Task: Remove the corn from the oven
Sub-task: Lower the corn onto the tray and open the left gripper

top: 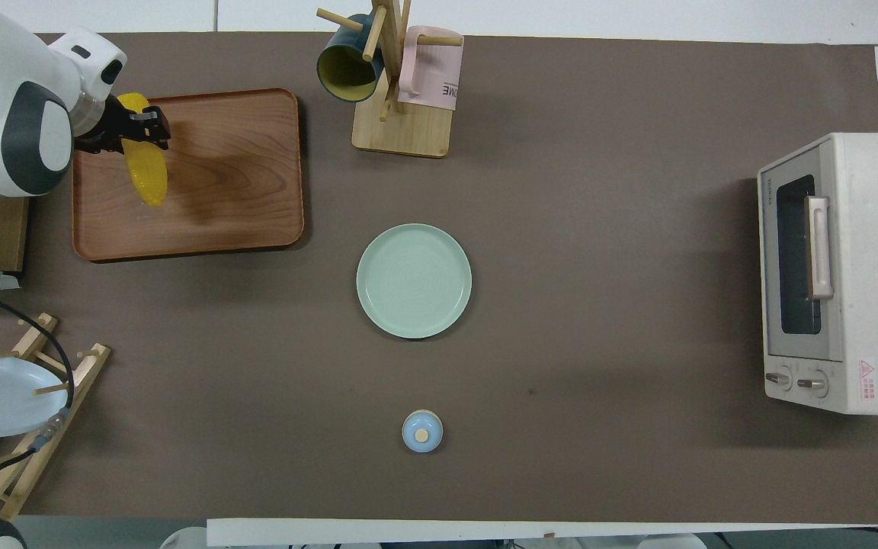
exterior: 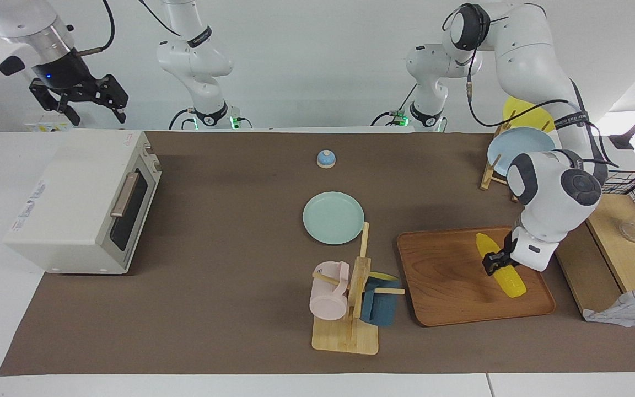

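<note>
While left hand (exterior: 495, 263) clamps smooth tapered corn (exterior: 502, 267), right hand (exterior: 77, 99) spread empty.

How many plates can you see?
3. A green plate lies flat in the middle of the table. A blue plate and a yellow plate stand in the wooden rack at the left arm's end, both partly hidden by the arm.

Yellow corn (exterior: 500, 267) held above wooden tray (exterior: 450, 286); off-white oven (exterior: 83, 201) (door closed).
</note>
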Controlling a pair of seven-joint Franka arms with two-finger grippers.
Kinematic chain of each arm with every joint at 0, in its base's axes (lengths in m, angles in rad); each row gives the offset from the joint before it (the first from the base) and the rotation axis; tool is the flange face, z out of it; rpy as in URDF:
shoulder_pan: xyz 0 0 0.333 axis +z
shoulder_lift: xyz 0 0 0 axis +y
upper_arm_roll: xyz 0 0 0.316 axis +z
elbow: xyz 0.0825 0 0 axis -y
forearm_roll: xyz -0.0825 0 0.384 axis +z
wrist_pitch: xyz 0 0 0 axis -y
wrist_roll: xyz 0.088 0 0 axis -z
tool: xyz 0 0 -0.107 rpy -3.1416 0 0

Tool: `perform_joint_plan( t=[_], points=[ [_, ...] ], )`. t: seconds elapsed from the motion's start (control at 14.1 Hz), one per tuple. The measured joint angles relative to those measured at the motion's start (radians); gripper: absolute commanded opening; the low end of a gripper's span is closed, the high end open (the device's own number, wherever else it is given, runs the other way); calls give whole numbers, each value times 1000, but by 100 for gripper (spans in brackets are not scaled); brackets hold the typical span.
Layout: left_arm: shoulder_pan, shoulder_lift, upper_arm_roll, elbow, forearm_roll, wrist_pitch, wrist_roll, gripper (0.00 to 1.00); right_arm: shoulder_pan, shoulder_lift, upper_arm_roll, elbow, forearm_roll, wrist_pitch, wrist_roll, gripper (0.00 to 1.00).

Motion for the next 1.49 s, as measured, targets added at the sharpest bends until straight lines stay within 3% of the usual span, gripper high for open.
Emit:
perform_joint_plan(
  t=[0.14, 0.21, 0.28, 0.36, 0.64, 0.85, 1.28, 1.49],
  points=[
    [-1, 53, -8, 42, 0, 22, 0, 0, 0, 0, 2, 2, -1, -14, 10, 100],
    [-3, 71, -12, 57, 0, 28, 0, 18, 0, 0, 2, 2, -2, -15, 10, 100],
    [-8, 81, -15, 66, 0, 35, 0, 72, 0, 0, 2, 2, -3, -16, 11, 100],
    [-18, 85, -16, 71, 0, 42, 0, 99, 1, 0, 2, 3, -6, -16, 11, 100],
    [-43, 88, -16, 72, 0, 68, 7, 100, 60, 2, -15, 3, -24, -16, 20, 100],
    [-41, 54, -16, 89, 0, -28, 29, 100, 64, 3, -24, 3, -25, -16, 22, 100],
    [-43, -215, -16, 96, 0, -357, 52, 100, 64, 3, -32, 3, -25, -16, 22, 100],
    [-43, -343, -16, 85, 0, -441, 54, 100, 63, 3, -37, 3, -25, -17, 22, 100]
  ],
)
